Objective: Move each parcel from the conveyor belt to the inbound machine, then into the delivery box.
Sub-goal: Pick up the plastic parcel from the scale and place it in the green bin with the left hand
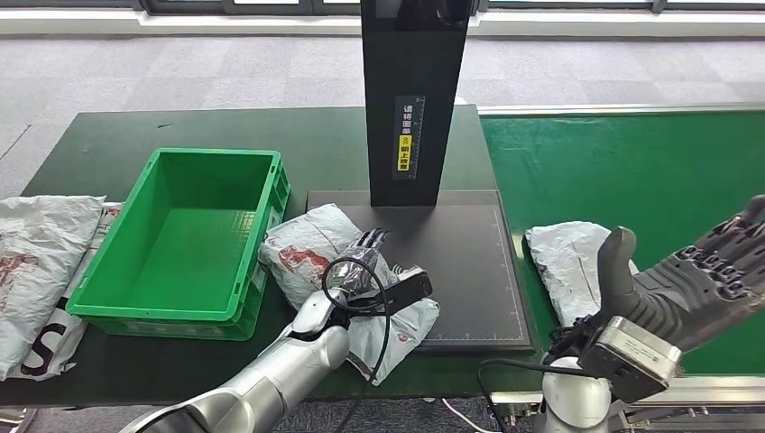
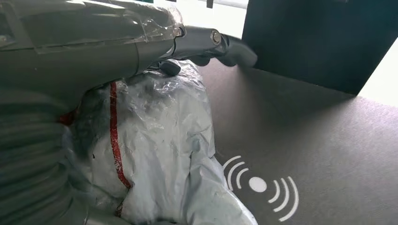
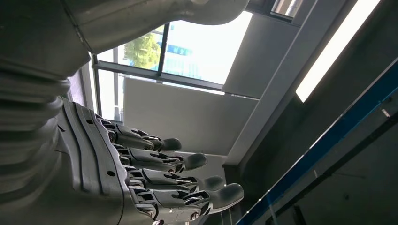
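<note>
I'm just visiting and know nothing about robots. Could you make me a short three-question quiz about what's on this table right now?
1. True or false: the green crate already holds a parcel.
2. Which hand rests on the parcel on the scanner plate? A) left B) right
3. Fill in: the grey parcel on the belt lies on the ____ conveyor.

Key: 1 false, it is empty. 2 A, the left hand on the wrapped parcel; the right hand is raised, empty. 3 green.
</note>
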Tool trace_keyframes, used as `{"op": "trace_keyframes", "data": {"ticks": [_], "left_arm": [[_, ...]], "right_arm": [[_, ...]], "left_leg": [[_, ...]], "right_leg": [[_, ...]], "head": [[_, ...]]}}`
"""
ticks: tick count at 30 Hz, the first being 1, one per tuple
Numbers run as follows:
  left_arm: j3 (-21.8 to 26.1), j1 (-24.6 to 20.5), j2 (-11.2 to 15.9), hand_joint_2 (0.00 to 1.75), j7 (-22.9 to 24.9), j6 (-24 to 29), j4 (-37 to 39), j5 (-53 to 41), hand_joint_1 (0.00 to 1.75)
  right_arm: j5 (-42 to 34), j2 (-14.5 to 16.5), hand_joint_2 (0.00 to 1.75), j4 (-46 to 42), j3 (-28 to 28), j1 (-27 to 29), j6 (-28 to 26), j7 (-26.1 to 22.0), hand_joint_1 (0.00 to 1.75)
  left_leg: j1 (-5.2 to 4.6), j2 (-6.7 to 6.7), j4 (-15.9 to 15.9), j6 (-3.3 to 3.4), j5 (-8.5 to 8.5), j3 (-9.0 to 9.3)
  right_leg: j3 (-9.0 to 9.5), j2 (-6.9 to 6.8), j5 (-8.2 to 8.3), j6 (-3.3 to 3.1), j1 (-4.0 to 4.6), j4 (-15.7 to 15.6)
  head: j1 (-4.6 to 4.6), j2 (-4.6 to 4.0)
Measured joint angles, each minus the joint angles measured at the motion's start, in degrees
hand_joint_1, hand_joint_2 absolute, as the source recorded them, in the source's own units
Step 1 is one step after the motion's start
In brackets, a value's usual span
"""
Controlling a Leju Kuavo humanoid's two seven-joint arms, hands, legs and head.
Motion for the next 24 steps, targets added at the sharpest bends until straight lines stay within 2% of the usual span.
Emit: {"op": "trace_keyframes", "data": {"ticks": [1, 2, 3, 5, 6, 7, 8, 13, 24], "left_arm": [[-0.56, -0.46, -0.01, 1.75, 1.30, -0.72, 0.45, -0.70, 0.01], [-1.08, -0.95, -0.05, 1.75, 2.51, -1.38, 0.87, -1.41, 0.12], [-1.56, -1.42, -0.10, 1.75, 3.72, -2.03, 1.29, -2.14, 0.39], [-2.28, -2.25, -0.18, 1.75, 5.89, -3.51, 2.16, -3.45, 1.20], [-2.54, -2.58, -0.19, 1.75, 6.79, -4.33, 2.57, -4.02, 1.54], [-2.79, -2.86, -0.19, 1.75, 7.49, -5.23, 2.93, -4.54, 1.70], [-3.02, -3.08, -0.19, 1.75, 8.00, -6.08, 3.19, -5.01, 1.75], [-3.81, -3.57, -0.20, 1.75, 8.71, -9.47, 3.93, -7.06, 1.75], [-3.87, -4.14, -0.19, 1.75, 8.82, -10.50, 4.61, -8.16, 1.75]], "right_arm": [[-0.02, 0.00, 1.75, -0.17, -0.16, 0.06, 0.00, 0.00, 0.00], [-0.04, 0.00, 1.75, -0.29, -0.31, 0.10, 0.00, 0.00, 0.00], [-0.07, 0.00, 1.75, -0.33, -0.42, 0.14, 0.01, 0.00, 0.00], [-0.08, -0.01, 1.75, -0.36, -0.62, 0.19, 0.01, 0.00, 0.00], [-0.08, -0.01, 1.75, -0.36, -0.72, 0.21, 0.01, 0.00, 0.00], [-0.10, -0.01, 1.75, -0.36, -0.82, 0.22, 0.00, 0.00, 0.00], [-0.16, -0.02, 1.75, -0.36, -0.92, 0.23, 0.00, 0.00, 0.00], [-0.57, -0.02, 1.75, -0.37, -1.47, 0.29, 0.01, 0.05, 0.00], [-0.61, -0.02, 1.75, -0.38, -2.18, 0.40, 0.00, 0.24, 0.00]], "left_leg": [[0.00, 0.00, 0.00, 0.00, 0.00, 0.01], [0.00, 0.00, 0.00, 0.00, 0.00, 0.03], [0.00, 0.00, 0.00, 0.00, 0.00, 0.06], [0.00, 0.00, -0.01, 0.01, -0.01, 0.14], [0.00, 0.00, -0.01, 0.01, -0.01, 0.18], [0.00, 0.00, -0.01, 0.01, -0.02, 0.22], [0.00, 0.00, -0.01, 0.01, -0.02, 0.26], [0.00, 0.03, -0.01, 0.00, -0.01, 0.41], [0.00, 0.02, -0.01, -0.05, 0.06, 0.43]], "right_leg": [[0.02, 0.00, 0.00, 0.00, 0.00, 0.00], [0.04, 0.00, 0.00, 0.00, 0.00, 0.00], [0.08, 0.00, 0.00, 0.00, 0.00, 0.00], [0.16, -0.01, -0.01, 0.00, 0.00, -0.01], [0.20, -0.01, -0.01, 0.00, 0.00, -0.01], [0.24, -0.01, -0.01, 0.00, 0.00, -0.01], [0.28, 0.00, -0.01, 0.00, 0.00, -0.01], [0.41, 0.00, 0.00, -0.01, 0.00, -0.01], [0.44, -0.01, 0.04, -0.02, 0.00, 0.02]], "head": [[0.00, 0.00], [0.01, 0.00], [0.01, 0.00], [0.01, 0.00], [0.01, 0.00], [0.01, 0.00], [0.01, 0.00], [0.01, 0.00], [0.01, 0.00]]}}
